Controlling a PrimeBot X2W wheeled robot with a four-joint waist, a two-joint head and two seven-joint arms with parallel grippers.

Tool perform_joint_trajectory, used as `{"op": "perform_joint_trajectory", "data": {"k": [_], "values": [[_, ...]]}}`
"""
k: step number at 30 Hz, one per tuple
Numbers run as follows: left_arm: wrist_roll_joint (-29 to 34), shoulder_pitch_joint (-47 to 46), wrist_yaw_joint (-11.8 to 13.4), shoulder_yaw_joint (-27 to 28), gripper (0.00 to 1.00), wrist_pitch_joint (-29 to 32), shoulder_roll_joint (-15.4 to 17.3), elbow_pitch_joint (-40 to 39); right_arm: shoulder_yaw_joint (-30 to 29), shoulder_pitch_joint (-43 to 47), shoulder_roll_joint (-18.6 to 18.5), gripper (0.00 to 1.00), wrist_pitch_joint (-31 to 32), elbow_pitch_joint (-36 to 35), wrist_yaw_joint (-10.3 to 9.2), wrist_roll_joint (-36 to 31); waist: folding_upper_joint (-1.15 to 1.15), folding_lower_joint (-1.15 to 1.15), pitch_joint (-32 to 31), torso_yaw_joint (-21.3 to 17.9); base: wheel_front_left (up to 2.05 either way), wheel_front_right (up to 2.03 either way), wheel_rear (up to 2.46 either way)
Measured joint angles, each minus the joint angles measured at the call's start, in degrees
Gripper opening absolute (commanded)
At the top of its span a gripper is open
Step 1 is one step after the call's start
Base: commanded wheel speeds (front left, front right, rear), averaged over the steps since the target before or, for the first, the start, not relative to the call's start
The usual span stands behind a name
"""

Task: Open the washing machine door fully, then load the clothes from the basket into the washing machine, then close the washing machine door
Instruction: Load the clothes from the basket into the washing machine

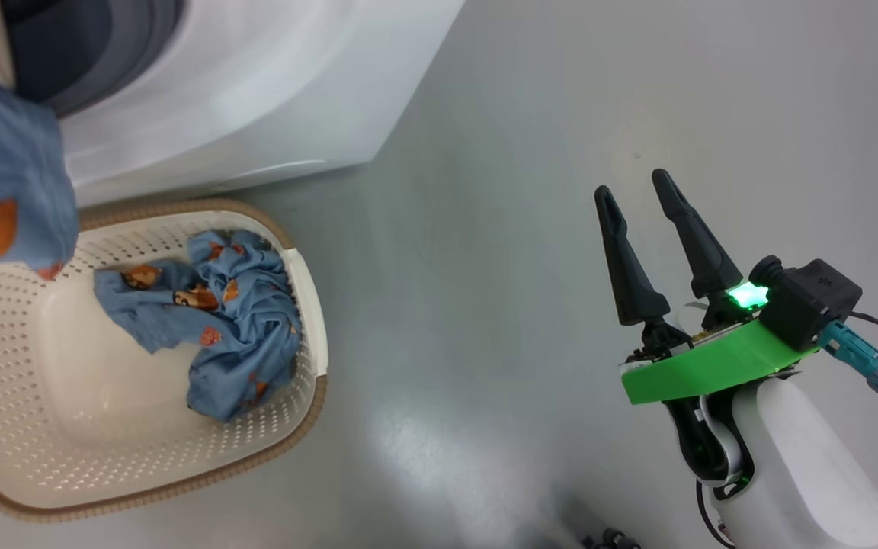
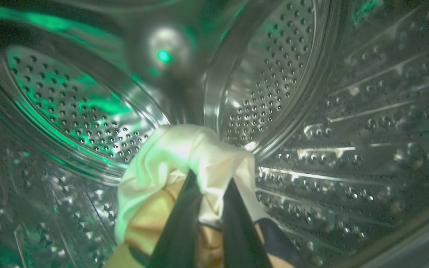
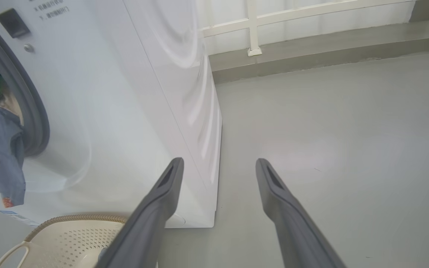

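Your left gripper [image 2: 210,180] is pinched on the cream cloth [image 2: 169,156] deep in the drum [image 2: 274,74]: release it far back. Your right gripper [image 1: 635,188] hangs spread; blue clothes [image 1: 218,320] sit in the basket [image 1: 20,343].

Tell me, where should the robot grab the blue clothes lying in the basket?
Pinch the bunched-up folds on top of the blue clothes, where the fabric seems to hump up in a ridge. Come straight down from above, since the basket walls block the sides. The open right gripper looks free to do it.
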Motion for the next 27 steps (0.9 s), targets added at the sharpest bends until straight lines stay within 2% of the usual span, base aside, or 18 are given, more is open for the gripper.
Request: {"op": "perform_joint_trajectory", "data": {"k": [7, 11, 14, 21, 23, 24, 26, 27], "values": [[2.0, -0.4, 1.6, 2.4, 0.0, -0.4, 1.3, -14.5, 0.1, -1.0, 0.6, 1.0, 0.0, -0.3, 0.0, 0.0, 0.0, 0.0, 2.2, -0.7, 0.0, 0.0, 0.0], [3.1, 0.9, 2.0, 4.5, 0.0, -0.5, 1.7, -19.4, 0.1, -1.2, 0.7, 1.0, 0.0, -0.3, 0.0, 0.1, 0.0, 0.0, 3.1, -0.8, 0.0, 0.0, 0.0], [3.8, 3.0, 2.0, 4.8, 0.0, -0.5, 1.7, -18.4, 0.1, -2.0, 0.8, 1.0, 0.0, -0.3, 0.0, 0.1, 0.0, 0.0, 3.3, -0.8, 0.0, 0.0, 0.0], [4.6, 4.6, 1.4, 4.3, 0.01, -0.5, 1.4, -9.3, 0.3, -2.1, 0.9, 1.0, 0.0, -0.4, 0.0, 0.1, 0.0, -0.01, 2.9, -0.5, 0.0, 0.0, 0.0], [5.0, 4.1, 1.0, 3.3, 0.36, -0.3, 1.4, -5.3, 0.3, -2.0, 1.0, 1.0, 0.0, -0.4, 0.0, 0.1, 0.0, 0.0, 2.7, -0.4, 0.0, 0.0, 0.0], [5.2, 3.7, 1.0, 2.5, 0.48, 0.1, 1.3, -3.6, 0.3, -2.0, 1.0, 1.0, 0.0, -0.4, 0.0, 0.1, 0.0, 0.0, 2.6, -0.4, 0.0, 0.0, 0.0], [5.4, 2.4, 0.6, 2.1, 0.99, 1.1, 1.2, -0.6, 0.3, -2.0, 1.0, 1.0, 0.0, -0.4, 0.0, 0.1, 0.0, -0.01, 2.5, -0.3, 0.0, 0.0, 0.0], [5.4, 1.7, 0.5, 1.7, 1.0, 1.9, 1.2, 0.7, 0.3, -2.0, 1.0, 1.0, 0.0, -0.4, 0.0, 0.1, 0.0, 0.0, 2.4, -0.2, 0.0, 0.0, 0.0]]}}
